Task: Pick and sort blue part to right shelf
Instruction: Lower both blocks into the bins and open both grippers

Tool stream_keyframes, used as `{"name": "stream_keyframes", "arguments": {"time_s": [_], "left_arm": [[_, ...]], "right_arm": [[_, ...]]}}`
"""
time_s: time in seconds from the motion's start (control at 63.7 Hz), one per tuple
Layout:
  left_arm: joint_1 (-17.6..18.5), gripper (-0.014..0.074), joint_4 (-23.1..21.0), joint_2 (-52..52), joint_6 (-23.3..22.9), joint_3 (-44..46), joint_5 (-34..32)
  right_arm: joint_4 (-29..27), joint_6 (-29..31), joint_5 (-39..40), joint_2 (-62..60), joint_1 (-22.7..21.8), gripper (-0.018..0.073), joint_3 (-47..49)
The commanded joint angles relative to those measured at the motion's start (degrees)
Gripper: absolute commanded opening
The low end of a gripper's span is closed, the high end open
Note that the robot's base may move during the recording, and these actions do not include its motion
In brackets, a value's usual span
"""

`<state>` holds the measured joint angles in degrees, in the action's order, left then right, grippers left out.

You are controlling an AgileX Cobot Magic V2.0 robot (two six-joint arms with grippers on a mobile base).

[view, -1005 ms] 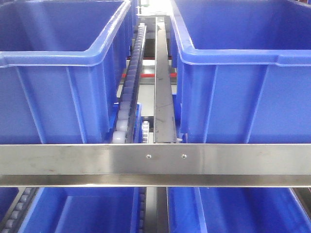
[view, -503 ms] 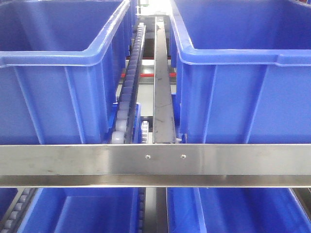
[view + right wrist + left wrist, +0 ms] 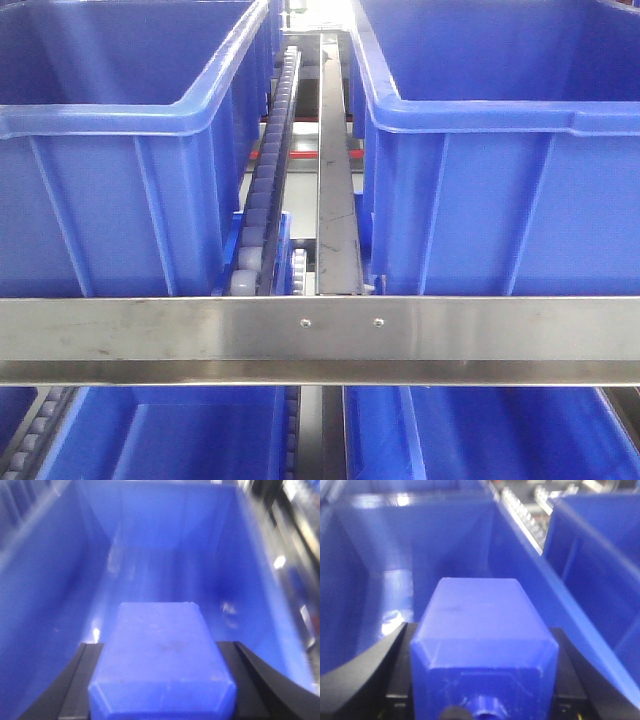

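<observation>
- Nearly there: my right gripper (image 3: pixel 161 700) is clamped on the blue part (image 3: pixel 161 657), held above a blue bin (image 3: pixel 60 580) of the right shelf (image 3: pixel 320 340).
- My left gripper (image 3: pixel 480 680) grips a similar blue block (image 3: pixel 482 630), round-holed knob visible, over another bin (image 3: pixel 445 535).
- Release remains; the blurred wrist view suggests nothing dropped yet.

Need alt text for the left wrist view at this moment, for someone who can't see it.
A blue part sits clamped between the left pincer's black fingers, held over the inside of a large blue bin. Another blue bin stands to the right, beyond a roller track.
</observation>
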<state>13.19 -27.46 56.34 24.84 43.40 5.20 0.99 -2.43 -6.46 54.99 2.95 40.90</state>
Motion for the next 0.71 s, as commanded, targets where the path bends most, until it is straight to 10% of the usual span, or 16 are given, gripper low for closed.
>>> {"name": "stream_keyframes", "arguments": {"time_s": [0.0,0.487,0.691], "left_arm": [[0.35,0.0332,-0.79,4.54,-0.02,4.81,-5.20],[0.35,0.0356,-0.69,12.31,0.11,8.51,-4.60],[0.35,0.0684,-0.69,12.31,0.11,8.51,-4.42]], "right_arm": [[0.64,0.54,6.46,3.44,-0.19,0.0402,3.05],[0.64,0.49,12.47,10.51,-0.19,0.0409,3.04],[0.58,-1.31,12.86,10.56,-0.19,0.0636,3.04]]}}
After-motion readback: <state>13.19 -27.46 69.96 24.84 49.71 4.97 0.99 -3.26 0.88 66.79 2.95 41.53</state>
